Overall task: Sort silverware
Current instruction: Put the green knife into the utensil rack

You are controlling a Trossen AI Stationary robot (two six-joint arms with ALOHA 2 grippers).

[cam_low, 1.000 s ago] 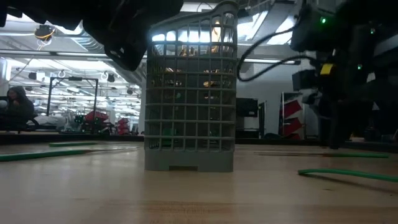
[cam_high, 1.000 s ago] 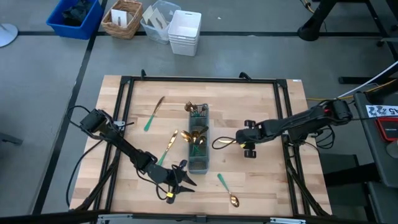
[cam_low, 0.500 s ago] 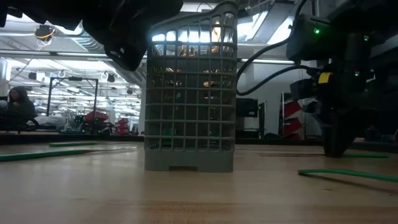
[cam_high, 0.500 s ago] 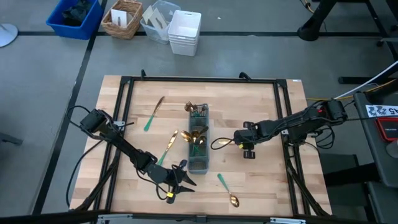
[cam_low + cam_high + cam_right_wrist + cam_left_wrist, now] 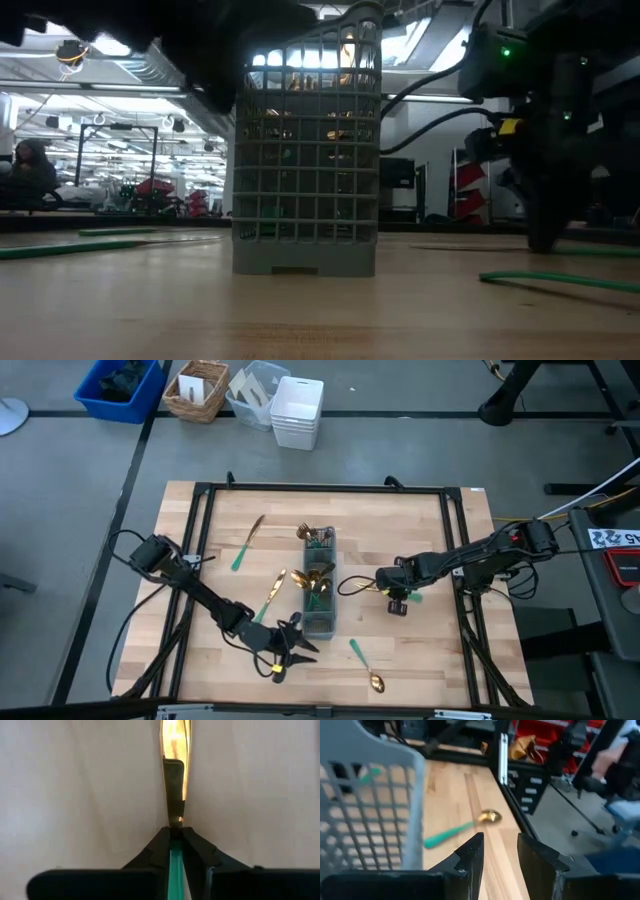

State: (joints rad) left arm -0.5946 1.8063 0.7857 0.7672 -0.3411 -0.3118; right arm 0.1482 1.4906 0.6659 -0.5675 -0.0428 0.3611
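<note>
My right gripper (image 5: 393,592) is low over the table, right of the grey caddy (image 5: 320,596), and is shut on a piece of silverware: its gold head (image 5: 350,588) points at the caddy, and its green handle (image 5: 412,598) shows behind the fingers. My left gripper (image 5: 285,650) stands open near the caddy's near end, holding nothing. In the left wrist view its fingers (image 5: 472,857) point past the caddy wall (image 5: 370,795) toward a green-handled spoon (image 5: 462,827) lying flat on the table. My right gripper pinches the green handle (image 5: 175,857) between its two fingers, right where it meets the gold head (image 5: 175,740). The fingers point nearly straight down and pinch across the piece. I cannot tell if it is clear of the table.
Several gold-headed pieces stand in the caddy. A knife (image 5: 247,543) lies far left of it, another piece (image 5: 272,595) close on its left, the spoon (image 5: 365,665) near the front edge. A black frame (image 5: 320,488) borders the table. Bins (image 5: 297,410) stand beyond.
My right gripper has shut on the piece's handle and moved a little down toward the table. The green handle now shows behind its fingers.
</note>
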